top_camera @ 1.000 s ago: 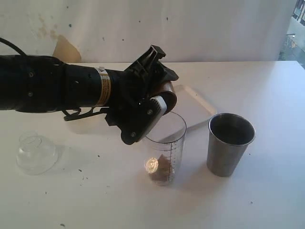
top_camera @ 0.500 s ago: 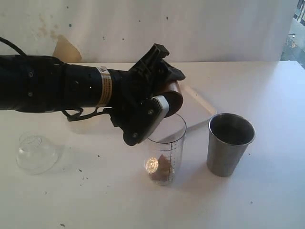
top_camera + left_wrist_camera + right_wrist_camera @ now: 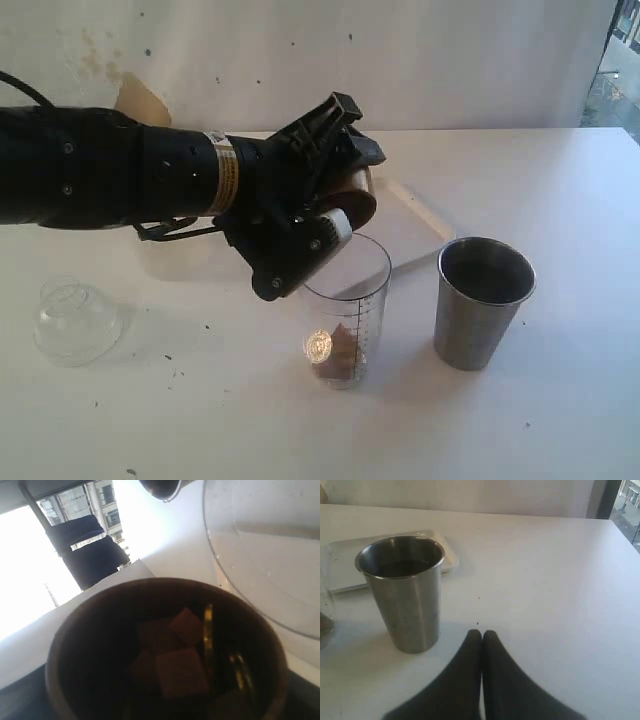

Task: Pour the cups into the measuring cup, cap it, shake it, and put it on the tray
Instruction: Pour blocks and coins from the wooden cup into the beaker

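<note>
My left gripper [image 3: 338, 205] is shut on the brown wooden cup [image 3: 358, 198], holding it tilted over the rim of the clear measuring cup [image 3: 345, 310]. In the left wrist view the wooden cup [image 3: 165, 655] fills the frame and holds brown cubes and gold coins; the measuring cup's rim [image 3: 220, 570] lies just beyond it. Brown bits and a coin lie in the bottom of the measuring cup. The steel tumbler [image 3: 483, 300] stands upright to its right. My right gripper [image 3: 481, 633] is shut and empty, near the tumbler [image 3: 402, 592]. The white tray [image 3: 415, 225] lies behind the measuring cup.
A clear dome-shaped lid [image 3: 75, 320] rests on the white table [image 3: 560, 420] at the left. A brown patch marks the back wall [image 3: 140, 100]. The table's far right ends near a window.
My left wrist has turned a little and shifted slightly up and back with the wooden cup. The measuring cup's contents look the same. The tumbler has not moved.
</note>
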Tool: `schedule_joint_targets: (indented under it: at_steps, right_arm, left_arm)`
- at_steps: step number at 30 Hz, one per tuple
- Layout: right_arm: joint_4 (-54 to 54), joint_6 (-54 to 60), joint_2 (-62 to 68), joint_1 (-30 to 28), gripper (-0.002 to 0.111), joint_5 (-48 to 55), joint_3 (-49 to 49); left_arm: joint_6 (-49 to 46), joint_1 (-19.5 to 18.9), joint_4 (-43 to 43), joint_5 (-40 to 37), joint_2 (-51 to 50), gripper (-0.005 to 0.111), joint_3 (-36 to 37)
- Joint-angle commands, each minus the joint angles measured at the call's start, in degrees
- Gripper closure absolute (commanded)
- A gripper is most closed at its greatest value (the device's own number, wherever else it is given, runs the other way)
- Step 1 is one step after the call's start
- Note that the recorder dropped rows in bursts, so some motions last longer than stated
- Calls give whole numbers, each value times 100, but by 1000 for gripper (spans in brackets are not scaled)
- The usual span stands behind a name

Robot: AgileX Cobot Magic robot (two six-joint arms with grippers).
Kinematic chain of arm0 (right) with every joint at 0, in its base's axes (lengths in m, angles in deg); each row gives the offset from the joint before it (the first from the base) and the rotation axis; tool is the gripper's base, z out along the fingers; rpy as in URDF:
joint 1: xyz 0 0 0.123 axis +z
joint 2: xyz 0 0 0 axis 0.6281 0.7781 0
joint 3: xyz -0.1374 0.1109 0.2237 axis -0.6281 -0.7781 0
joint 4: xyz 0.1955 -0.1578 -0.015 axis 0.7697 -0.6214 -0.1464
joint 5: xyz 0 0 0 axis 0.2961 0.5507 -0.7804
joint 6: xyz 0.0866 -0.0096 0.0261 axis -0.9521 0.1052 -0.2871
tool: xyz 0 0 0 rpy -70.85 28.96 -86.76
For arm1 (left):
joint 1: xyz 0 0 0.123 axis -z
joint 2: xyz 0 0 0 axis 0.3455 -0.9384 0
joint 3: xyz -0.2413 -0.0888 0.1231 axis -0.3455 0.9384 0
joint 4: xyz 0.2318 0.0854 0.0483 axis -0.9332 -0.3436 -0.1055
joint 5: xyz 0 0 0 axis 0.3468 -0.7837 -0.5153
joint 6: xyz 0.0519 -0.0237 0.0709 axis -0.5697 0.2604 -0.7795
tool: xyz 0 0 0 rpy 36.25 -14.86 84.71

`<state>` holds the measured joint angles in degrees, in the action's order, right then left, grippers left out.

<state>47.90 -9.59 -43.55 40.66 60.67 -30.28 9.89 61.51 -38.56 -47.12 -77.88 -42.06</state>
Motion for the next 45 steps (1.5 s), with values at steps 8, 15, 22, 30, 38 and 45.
schedule_joint_targets:
  at_steps: [8, 15, 22, 30, 38, 45]
  right_arm:
    - [-32, -28, -36, 6, 108, -17, -23]
    - [-32, -28, -36, 6, 108, -17, -23]
    - [-32, -28, -36, 6, 108, -17, -23]
    - [-32, -28, -36, 6, 108, -17, -23]
    - [-32, -28, -36, 6, 108, -17, -23]
    - [-32, -28, -36, 6, 108, -17, -23]
  left_arm:
    - [-363, 242, 73, -397, 24, 107, -57]
    - [-557, 242, -9, -470, 24, 107, -57]
    - [-844, 281, -9, -507, 24, 107, -57]
    - [-855, 281, -9, -507, 24, 107, -57]
    - [-919, 281, 14, -485, 24, 107, -57]
    - [73, 281, 1800, 563, 24, 107, -57]
